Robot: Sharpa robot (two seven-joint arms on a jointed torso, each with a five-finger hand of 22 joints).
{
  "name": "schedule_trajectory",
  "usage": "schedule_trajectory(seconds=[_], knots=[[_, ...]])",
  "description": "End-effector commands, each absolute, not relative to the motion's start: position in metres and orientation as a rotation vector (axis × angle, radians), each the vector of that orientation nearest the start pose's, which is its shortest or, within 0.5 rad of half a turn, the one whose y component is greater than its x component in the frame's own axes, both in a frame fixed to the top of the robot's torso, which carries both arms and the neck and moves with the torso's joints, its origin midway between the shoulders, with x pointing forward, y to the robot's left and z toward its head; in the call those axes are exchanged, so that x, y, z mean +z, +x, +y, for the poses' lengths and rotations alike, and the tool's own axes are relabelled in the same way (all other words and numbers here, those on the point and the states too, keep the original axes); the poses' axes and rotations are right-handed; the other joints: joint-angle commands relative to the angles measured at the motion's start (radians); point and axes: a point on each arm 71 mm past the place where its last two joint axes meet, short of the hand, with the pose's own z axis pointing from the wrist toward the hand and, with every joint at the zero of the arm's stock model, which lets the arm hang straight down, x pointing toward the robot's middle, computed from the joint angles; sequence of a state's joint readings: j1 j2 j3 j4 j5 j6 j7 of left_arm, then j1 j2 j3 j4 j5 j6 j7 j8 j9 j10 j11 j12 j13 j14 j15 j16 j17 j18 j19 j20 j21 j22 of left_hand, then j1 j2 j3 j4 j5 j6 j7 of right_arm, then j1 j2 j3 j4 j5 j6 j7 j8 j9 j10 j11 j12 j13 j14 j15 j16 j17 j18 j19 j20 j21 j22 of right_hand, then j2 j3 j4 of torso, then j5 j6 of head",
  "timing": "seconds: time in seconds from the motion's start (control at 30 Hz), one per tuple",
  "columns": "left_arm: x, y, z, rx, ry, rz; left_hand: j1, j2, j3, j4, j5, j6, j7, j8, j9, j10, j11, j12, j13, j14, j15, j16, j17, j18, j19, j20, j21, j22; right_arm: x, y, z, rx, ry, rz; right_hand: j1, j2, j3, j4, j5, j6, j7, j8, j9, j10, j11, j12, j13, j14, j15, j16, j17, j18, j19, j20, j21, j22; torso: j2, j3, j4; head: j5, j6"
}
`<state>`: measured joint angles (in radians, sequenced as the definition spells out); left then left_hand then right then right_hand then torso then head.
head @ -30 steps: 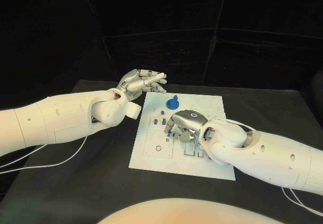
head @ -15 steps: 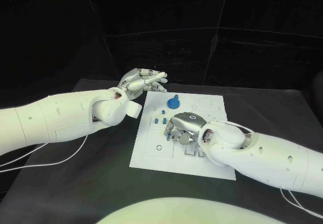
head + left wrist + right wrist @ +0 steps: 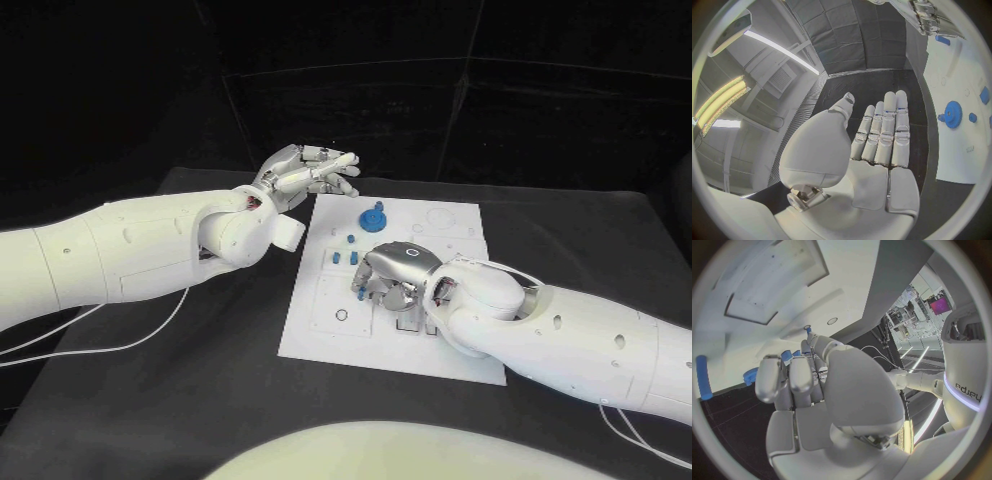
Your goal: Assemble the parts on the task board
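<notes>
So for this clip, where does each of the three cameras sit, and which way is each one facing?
Head view: on the robot's head, looking down at the task board; both arms, left hand, right hand.
Left wrist view: behind the left hand, facing past flat fingers to the board edge.
Right wrist view: behind the right hand, facing the board.
Shared: the blue gear.

Robotics lab, black table [image 3: 173,400] ringed by black curtain panels [image 3: 433,90], ceiling strip lights [image 3: 773,47]
</notes>
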<state>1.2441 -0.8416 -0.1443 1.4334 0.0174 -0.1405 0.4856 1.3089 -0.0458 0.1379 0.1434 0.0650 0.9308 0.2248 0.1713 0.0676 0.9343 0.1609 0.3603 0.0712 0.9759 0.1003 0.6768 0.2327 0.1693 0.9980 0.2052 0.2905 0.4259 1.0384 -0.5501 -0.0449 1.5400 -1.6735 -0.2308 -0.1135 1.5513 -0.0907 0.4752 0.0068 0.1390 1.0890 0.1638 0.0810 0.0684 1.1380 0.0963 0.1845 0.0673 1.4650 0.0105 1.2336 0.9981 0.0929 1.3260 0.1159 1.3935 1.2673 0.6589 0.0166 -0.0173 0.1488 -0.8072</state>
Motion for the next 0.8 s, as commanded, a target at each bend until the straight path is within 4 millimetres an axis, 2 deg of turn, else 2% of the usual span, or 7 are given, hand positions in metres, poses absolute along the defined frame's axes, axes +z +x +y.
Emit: schedule_trajectory(seconds=[0.03,0.8], knots=[[-0.1916,0.4973,0.2286,-1.648,-1.048,1.44,0.006,0.003,-0.007,-0.001,0.001,-0.007,-0.002,0.004,-0.001,-0.004,0.0,0.006,-0.002,0.007,-0.002,-0.006,-0.001,0.013,0.006,-0.001,-0.003,-0.001,-0.2471,0.4166,-0.0425,0.891,-0.515,1.733,-0.008,0.003,0.004,0.0,0.002,0.0,0.005,-0.004,0.0,0.003,-0.001,0.003,0.001,0.011,-0.002,0.003,-0.001,-0.017,0.008,-0.001,0.003,0.001,0.0,-0.0001,-0.0004,0.0,-0.001],[-0.1918,0.4967,0.2284,-1.65,-1.05,1.447,0.01,0.003,-0.008,-0.002,0.001,-0.009,-0.001,0.005,-0.001,-0.006,0.0,0.008,-0.002,0.007,-0.002,-0.008,-0.002,0.013,0.007,-0.001,-0.005,-0.004,-0.2519,0.4202,-0.0397,0.846,-0.544,1.753,-0.014,0.003,0.007,-0.004,0.001,-0.001,0.006,-0.005,0.0,0.002,0.0,0.002,0.001,0.011,-0.001,0.004,-0.002,-0.017,0.007,0.0,0.003,0.0,0.001,0.0,-0.0006,0.002,-0.006]])
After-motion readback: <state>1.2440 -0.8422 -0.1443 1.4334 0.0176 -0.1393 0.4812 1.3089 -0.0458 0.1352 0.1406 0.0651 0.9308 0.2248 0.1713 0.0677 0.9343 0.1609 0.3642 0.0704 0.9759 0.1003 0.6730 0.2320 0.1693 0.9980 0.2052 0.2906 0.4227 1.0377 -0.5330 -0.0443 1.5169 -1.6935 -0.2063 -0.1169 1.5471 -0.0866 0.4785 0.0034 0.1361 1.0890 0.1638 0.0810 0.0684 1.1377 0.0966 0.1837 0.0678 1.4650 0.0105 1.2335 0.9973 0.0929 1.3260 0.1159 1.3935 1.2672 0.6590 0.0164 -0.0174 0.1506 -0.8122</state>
